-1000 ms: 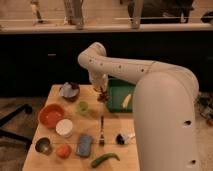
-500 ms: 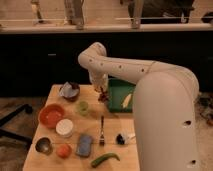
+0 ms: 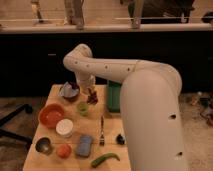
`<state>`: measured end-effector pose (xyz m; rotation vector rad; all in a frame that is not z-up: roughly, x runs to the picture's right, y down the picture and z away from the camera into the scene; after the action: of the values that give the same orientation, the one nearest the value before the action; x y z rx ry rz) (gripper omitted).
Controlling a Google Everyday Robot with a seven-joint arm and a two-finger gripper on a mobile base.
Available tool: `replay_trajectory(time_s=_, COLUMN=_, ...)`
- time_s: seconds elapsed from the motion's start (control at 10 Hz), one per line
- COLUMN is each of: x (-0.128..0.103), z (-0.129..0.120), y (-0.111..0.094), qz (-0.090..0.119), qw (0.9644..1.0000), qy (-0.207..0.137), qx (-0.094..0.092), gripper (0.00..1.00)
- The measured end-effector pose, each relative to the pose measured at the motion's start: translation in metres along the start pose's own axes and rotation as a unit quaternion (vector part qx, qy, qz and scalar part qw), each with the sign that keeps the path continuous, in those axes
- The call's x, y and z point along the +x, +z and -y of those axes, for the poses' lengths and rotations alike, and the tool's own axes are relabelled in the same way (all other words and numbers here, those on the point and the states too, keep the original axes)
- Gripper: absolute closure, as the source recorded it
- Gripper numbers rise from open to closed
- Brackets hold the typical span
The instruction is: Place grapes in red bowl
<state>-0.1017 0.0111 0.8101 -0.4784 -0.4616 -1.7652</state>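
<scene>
Grasp step judged in hand. Gripper (image 3: 91, 91) is positioned right over grapes (image 3: 93, 99); grip state cannot be told. Grapes are located well apart from red bowl (image 3: 51, 115). Next: hold to be confirmed, then lifted across.

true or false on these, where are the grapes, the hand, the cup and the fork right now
1. The grapes are in the red bowl. False: the grapes are at the hand, well right of the red bowl, which has none in it.
2. The hand is over the back part of the table, just right of the dark bowl. True.
3. The white cup stands close to the red bowl, on its front right side. True.
4. The fork lies inside the white cup. False: the fork lies flat on the table, right of the blue sponge.
</scene>
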Motion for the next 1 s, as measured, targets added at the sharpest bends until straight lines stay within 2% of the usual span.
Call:
replay_trajectory(time_s=0.1, x=0.002, z=0.018, y=-0.006, qz=-0.004, qw=0.9998, qy=-0.018, qx=0.006, gripper=1.00)
replay_trajectory(time_s=0.3, x=0.000, z=0.034, y=-0.022, qz=-0.013, qw=0.9988, qy=-0.046, qx=0.015, gripper=1.00)
replay_trajectory(time_s=0.5, x=-0.010, z=0.060, y=-0.033, qz=-0.020, qw=0.9960, qy=-0.083, qx=0.028, gripper=1.00)
replay_trajectory(time_s=0.6, x=-0.015, z=0.066, y=-0.034, qz=-0.020, qw=0.9950, qy=-0.093, qx=0.031, gripper=1.00)
replay_trajectory(time_s=0.8, x=-0.033, z=0.094, y=-0.032, qz=-0.011, qw=0.9910, qy=-0.127, qx=0.043, gripper=1.00)
replay_trajectory(time_s=1.0, x=-0.037, z=0.113, y=-0.020, qz=0.000, qw=0.9880, qy=-0.146, qx=0.050, gripper=1.00)
